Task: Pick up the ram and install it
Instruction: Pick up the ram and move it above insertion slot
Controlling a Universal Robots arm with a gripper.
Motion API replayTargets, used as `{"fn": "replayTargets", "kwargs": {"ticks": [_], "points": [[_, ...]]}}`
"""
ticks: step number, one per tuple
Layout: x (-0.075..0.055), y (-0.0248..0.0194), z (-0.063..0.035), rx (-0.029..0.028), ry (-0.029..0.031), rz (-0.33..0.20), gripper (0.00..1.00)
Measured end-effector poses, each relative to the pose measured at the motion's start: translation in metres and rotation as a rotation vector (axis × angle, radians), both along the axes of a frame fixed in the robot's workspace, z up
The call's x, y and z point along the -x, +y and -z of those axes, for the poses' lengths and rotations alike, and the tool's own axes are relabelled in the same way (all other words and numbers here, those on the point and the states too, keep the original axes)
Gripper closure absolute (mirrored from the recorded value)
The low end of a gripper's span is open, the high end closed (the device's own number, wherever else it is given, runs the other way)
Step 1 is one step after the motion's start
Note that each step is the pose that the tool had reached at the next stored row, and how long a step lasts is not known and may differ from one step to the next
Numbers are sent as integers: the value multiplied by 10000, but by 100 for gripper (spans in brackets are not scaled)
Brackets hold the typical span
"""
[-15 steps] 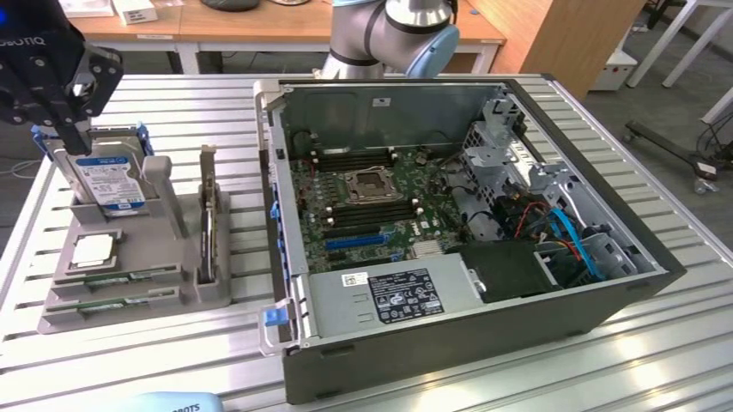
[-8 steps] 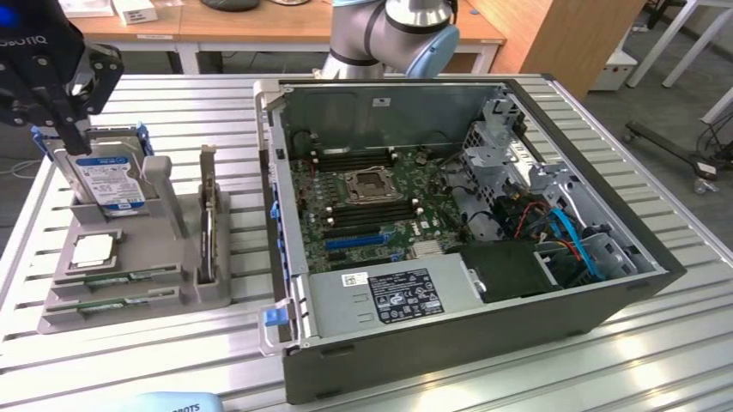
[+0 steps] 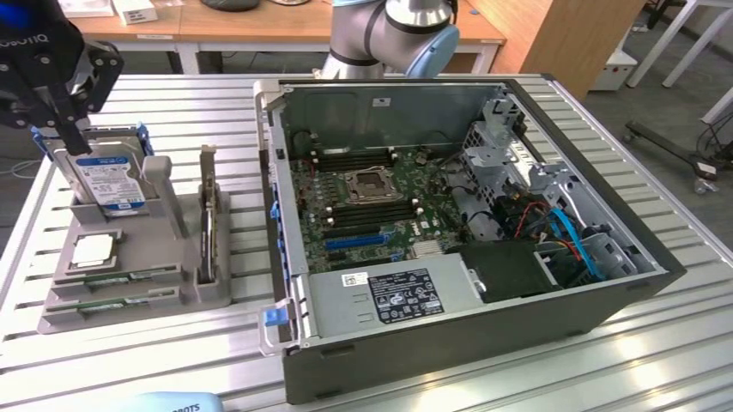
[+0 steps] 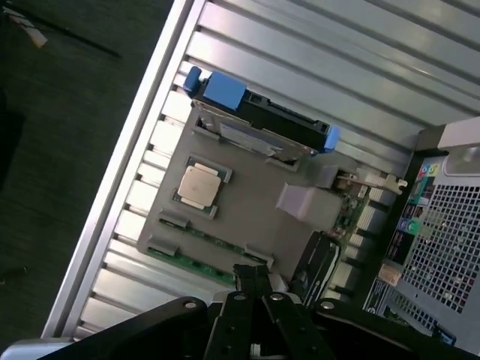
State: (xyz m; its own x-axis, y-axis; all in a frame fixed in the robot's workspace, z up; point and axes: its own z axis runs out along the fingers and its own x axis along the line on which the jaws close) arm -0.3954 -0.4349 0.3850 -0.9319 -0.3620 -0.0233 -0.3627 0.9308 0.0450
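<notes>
At the front of the tray (image 3: pixel 172 300) lie two sticks, the ram (image 3: pixel 109 302) foremost and its twin (image 3: pixel 120 277) just behind, each in its own slot so, I judge, one can be pinched cleanly. Farther back in the tray: one CPU (image 3: pixel 92 249), then one card (image 3: pixel 206 227) and one drive (image 3: pixel 109 184), both upright (slotted against tipping). Above the tray hangs the claw (image 4: pixel 253 276), pressed together, empty. Beside the tray one case (image 3: pixel 458 348) lies open on the tabletop (image 3: pixel 137 369), board (image 3: pixel 396 219) bared for fitting.

The gripper (image 3: pixel 67 129) is cut off by the exterior view's left edge; print on the hard drive (image 3: pixel 112 184) is unreadably small.
</notes>
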Motion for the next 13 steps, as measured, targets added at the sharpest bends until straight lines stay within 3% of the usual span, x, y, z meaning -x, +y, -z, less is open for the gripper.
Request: {"fn": "replayTargets", "kwargs": {"ticks": [13], "points": [[0,0,2,0,0,-2049,90]]}}
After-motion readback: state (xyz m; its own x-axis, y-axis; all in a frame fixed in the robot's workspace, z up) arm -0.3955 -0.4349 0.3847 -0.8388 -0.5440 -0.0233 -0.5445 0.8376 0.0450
